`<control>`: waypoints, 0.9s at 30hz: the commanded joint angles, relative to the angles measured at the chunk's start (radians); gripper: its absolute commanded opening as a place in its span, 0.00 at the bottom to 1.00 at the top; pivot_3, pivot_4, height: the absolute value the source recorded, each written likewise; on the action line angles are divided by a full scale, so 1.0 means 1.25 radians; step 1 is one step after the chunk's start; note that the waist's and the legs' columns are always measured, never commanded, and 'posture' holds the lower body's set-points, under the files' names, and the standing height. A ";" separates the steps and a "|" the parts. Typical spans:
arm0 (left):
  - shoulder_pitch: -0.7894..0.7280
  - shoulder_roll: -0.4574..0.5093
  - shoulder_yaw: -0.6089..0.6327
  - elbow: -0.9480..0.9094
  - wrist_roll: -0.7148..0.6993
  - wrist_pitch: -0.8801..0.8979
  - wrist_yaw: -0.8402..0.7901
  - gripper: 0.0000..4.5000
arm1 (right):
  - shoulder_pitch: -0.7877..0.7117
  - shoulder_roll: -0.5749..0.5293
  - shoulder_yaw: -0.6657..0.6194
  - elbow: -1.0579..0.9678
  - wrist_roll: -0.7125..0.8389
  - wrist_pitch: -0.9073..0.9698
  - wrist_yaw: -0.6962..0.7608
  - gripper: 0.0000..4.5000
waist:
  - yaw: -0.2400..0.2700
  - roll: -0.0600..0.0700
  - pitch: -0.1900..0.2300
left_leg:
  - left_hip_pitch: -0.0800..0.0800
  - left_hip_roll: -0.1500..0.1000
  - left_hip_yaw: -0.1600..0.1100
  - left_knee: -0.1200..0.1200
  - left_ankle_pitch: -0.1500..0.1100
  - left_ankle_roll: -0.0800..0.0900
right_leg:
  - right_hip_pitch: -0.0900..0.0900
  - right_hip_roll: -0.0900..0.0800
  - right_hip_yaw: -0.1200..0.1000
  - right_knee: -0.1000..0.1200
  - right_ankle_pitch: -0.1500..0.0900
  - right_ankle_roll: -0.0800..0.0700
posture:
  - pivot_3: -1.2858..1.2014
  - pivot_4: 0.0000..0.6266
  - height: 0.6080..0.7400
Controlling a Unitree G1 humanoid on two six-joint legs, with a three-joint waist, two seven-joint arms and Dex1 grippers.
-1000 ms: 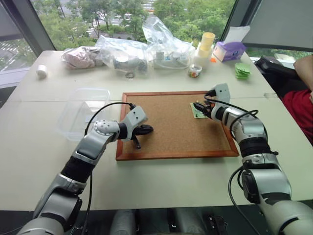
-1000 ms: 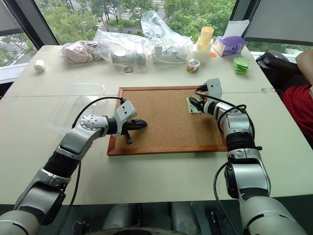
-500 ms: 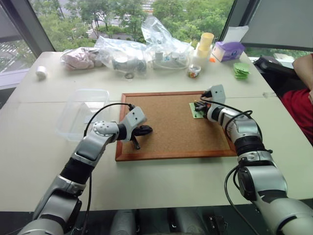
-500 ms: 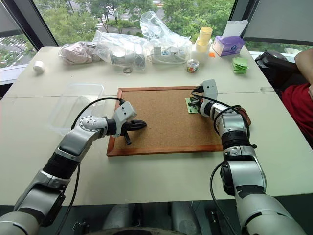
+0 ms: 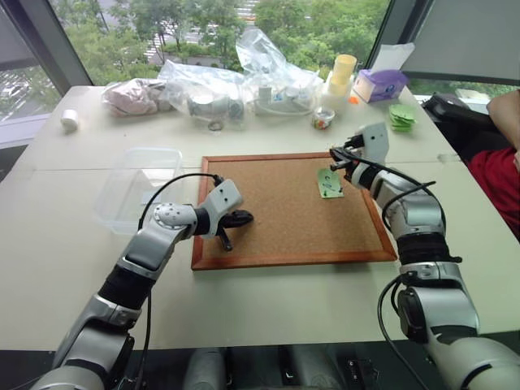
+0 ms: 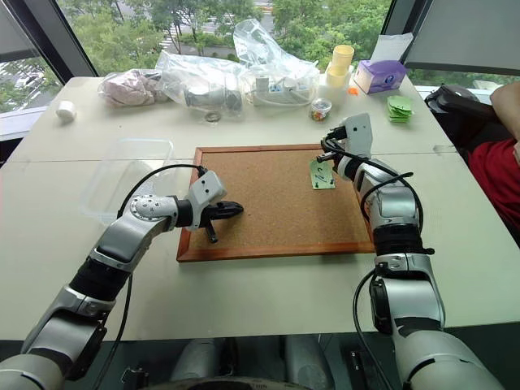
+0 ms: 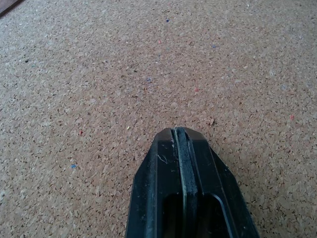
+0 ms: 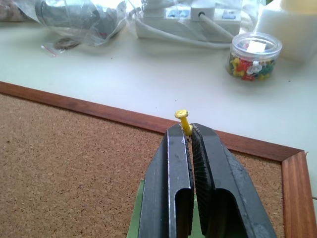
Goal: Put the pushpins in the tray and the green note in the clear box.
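- Since a second ago, the right gripper (image 8: pixel 187 133) has been lifted off the large wood-framed cork board (image 5: pixel 276 219) and now hangs above its far right part; its black fingers, apart then, are now pressed together.
- A tiny yellow-headed pushpin (image 8: pixel 183 119) is pinched between those fingertips, its head standing just past them, as seen in the right wrist view.
- The small pale green paper note (image 5: pixel 329 183) lies on the cork board just below and beside the raised right gripper; it is seen a little tilted, with small dark marks on it that are too small to make out.
- The left gripper (image 5: pixel 237 217) has been kept in the same place over the near left part of the cork board, its fingers closed on nothing.
- The transparent plastic rectangular box (image 5: pixel 136 187) stands on the pale table (image 5: pixel 268 301) to the left of the board, apart from its frame.
- A small round clear jar of mixed coloured pins (image 8: pixel 253 56) stands on the table beyond the board's far edge.
- Crumpled clear plastic bags (image 5: pixel 236 77) and a white power strip (image 8: pixel 188 25) lie further back near the window.
- A brighter green pile of notes (image 5: pixel 401 117) lies at the far right.
- The small reddish-brown tray cannot be made out.
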 commanded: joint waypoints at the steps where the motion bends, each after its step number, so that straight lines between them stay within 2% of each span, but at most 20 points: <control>1: 0.041 0.014 -0.039 0.035 0.024 0.036 -0.020 0.00 | 0.009 -0.002 -0.042 -0.062 0.021 0.009 -0.032 0.03 | 0.000 0.000 0.000 | 0.000 0.000 0.000 0.000 0.000 0.000 | 0.000 0.000 0.000 0.000 0.000 0.000 | 0.52 0.24 0.99; 5: 0.040 0.019 -0.034 0.034 0.022 0.029 -0.024 0.00 | 0.102 -0.051 -0.153 -0.201 0.040 0.064 -0.115 0.03 | 0.004 0.000 0.000 | 0.000 0.000 0.000 0.000 0.000 0.000 | 0.000 0.000 0.000 0.000 0.000 0.000 | 0.52 0.24 0.99; 10: 0.029 0.023 -0.031 0.042 0.029 0.012 -0.025 0.00 | 0.262 -0.083 -0.213 -0.332 0.040 0.146 -0.158 0.03 | 0.001 0.001 -0.003 | 0.000 0.000 0.000 -0.001 0.000 0.000 | 0.000 0.000 0.000 -0.001 0.000 0.000 | 0.52 0.24 0.99; 15: 0.024 0.026 -0.036 0.049 0.031 0.005 -0.036 0.00 | 0.312 -0.083 -0.214 -0.353 0.047 0.197 -0.165 0.03 | -0.007 0.009 -0.007 | 0.003 0.000 0.000 -0.001 -0.002 0.004 | 0.002 0.001 0.002 0.001 0.000 0.000 | 0.52 0.24 0.99; 20: 0.008 0.019 -0.043 0.081 0.042 -0.011 -0.048 0.00 | 0.291 -0.087 -0.203 -0.249 0.038 0.167 -0.144 0.03 | -0.005 0.009 -0.008 | 0.004 0.000 0.000 -0.001 -0.002 0.004 | 0.003 0.003 0.002 0.001 0.000 0.000 | 0.52 0.24 0.99; 23: 0.004 0.016 -0.043 0.090 0.045 -0.015 -0.050 0.00 | 0.280 -0.094 -0.198 -0.219 0.031 0.155 -0.139 0.22 | 0.000 0.009 -0.008 | 0.004 -0.001 0.000 -0.001 -0.002 0.004 | 0.003 0.004 0.002 0.000 0.000 0.000 | 0.52 0.24 0.99; 27: 0.008 0.017 -0.038 0.087 0.045 -0.012 -0.046 0.00 | 0.278 -0.102 -0.197 -0.209 0.028 0.149 -0.140 0.66 | 0.001 0.009 -0.008 | 0.003 0.000 0.000 -0.001 -0.002 0.004 | 0.003 0.003 0.002 0.000 0.000 0.000 | 0.52 0.24 0.99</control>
